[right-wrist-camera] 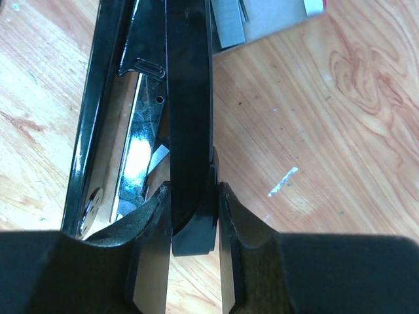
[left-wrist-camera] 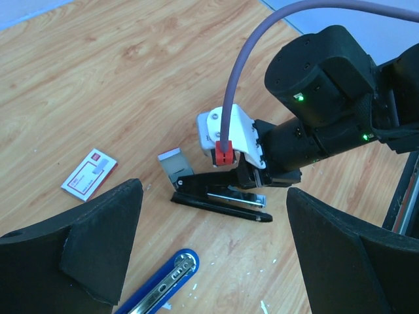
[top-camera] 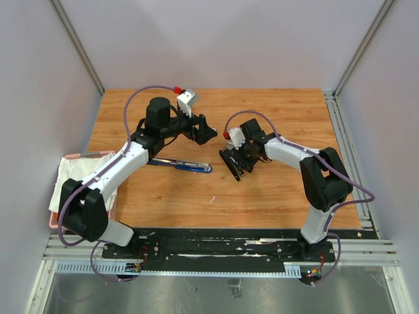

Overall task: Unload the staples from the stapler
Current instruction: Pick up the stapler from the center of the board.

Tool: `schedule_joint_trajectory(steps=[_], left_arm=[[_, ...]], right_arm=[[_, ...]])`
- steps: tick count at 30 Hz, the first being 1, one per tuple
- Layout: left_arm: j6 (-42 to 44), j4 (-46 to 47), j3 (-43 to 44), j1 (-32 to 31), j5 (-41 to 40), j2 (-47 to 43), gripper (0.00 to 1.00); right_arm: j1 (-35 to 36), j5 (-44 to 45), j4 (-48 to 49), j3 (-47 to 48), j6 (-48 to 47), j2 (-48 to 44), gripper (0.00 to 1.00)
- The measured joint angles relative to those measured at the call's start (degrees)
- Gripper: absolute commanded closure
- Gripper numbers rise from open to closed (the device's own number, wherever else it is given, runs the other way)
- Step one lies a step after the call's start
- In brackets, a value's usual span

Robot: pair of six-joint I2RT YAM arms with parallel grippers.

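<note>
The right pincer was clamped tight on the black stapler — the left pincer hung further left above the tabletop, spread wide, holding nothing.

Right gripper jaws clamped either side of black stapler arm, pads touching it. Chrome magazine channel lies open alongside. Small silvery sliver on wooden surface, apart from stapler. Grey-white box past stapler's other end.
</note>
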Motion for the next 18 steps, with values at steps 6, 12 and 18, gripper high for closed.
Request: schedule_joint_trajectory(steps=[6, 12, 18], left_arm=[[0.2, 0.02, -0.02, 0.0, -0.04, 0.0, 0.02], [0.2, 0.0, -0.02, 0.0, -0.02, -0.02, 0.02], [0.2, -0.04, 0.0, 0.0, 0.96, -0.48, 0.02]], right_arm=[[0.15, 1.97, -0.96, -0.02, -0.9, -3.54, 0.99], [0.15, 1.84, -1.07, -0.02, -1.38, -12.87, 0.99], [0.15, 3.41, 0.11, -0.02, -1.44, -20.41, 0.99]])
